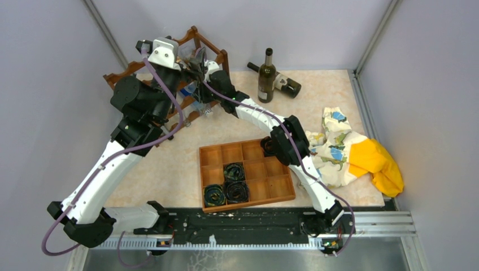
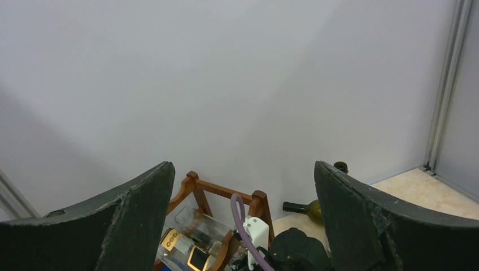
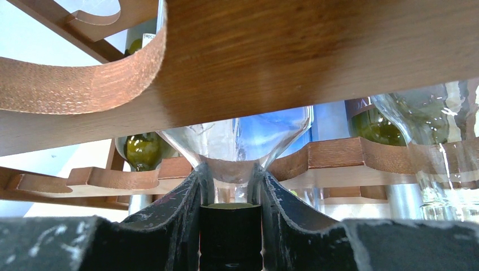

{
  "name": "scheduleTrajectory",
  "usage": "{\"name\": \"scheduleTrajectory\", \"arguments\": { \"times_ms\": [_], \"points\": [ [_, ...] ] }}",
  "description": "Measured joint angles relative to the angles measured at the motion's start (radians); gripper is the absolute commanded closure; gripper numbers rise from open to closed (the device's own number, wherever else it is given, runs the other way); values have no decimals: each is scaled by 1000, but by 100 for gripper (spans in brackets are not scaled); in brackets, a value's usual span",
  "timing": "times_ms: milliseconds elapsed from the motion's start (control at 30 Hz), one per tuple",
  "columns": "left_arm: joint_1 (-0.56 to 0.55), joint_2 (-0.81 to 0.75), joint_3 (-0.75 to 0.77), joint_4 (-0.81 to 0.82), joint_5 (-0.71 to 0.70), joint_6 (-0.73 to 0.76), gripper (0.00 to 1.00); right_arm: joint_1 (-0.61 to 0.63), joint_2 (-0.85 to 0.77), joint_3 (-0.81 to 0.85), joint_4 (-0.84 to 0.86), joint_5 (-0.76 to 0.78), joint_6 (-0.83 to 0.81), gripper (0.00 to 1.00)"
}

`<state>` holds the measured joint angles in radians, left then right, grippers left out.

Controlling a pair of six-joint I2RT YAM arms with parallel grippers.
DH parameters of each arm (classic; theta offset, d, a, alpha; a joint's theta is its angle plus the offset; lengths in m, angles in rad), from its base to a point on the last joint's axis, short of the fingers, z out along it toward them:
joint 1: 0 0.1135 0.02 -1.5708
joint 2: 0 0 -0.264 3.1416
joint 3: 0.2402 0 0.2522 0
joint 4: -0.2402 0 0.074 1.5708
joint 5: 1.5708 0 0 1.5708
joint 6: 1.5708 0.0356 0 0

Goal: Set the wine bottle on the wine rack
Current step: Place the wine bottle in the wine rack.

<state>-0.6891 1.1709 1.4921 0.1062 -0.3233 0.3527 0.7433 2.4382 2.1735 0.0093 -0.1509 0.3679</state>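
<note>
The dark reddish-brown wine rack (image 1: 127, 70) stands at the back left, with scalloped rails (image 3: 282, 51). A clear wine bottle (image 3: 248, 138) with a black cap (image 3: 231, 231) lies inside the rack, its neck pointing out toward me. My right gripper (image 3: 231, 180) is shut on that neck, just behind the cap, reaching in under a rail (image 1: 202, 70). My left gripper (image 2: 243, 166) hangs open and empty above the rack's top rail (image 2: 223, 189), facing the back wall. In the left wrist view a clear bottle (image 2: 195, 234) shows below the fingers.
A green bottle (image 3: 141, 149) and another clear one (image 3: 440, 147) lie in neighbouring rack slots. A dark bottle stands (image 1: 266, 76) and another lies (image 1: 288, 84) by the back wall. An orange-brown compartment tray (image 1: 277, 183) holds black coils (image 1: 226, 186). A patterned cloth (image 1: 344, 149) lies right.
</note>
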Motion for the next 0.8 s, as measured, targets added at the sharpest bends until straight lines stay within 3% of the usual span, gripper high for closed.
{"name": "scheduleTrajectory", "arguments": {
  "times_ms": [367, 600, 800],
  "points": [
    [0, 0, 0, 0, 2, 0, 1, 0, 0, -1, 0, -2, 0, 68],
    [0, 0, 0, 0, 2, -1, 1, 0, 0, -10, 9, -3, 0, 86],
    [0, 0, 0, 0, 3, -1, 1, 0, -11, -41, 44, -4, 0, 88]
  ]
}}
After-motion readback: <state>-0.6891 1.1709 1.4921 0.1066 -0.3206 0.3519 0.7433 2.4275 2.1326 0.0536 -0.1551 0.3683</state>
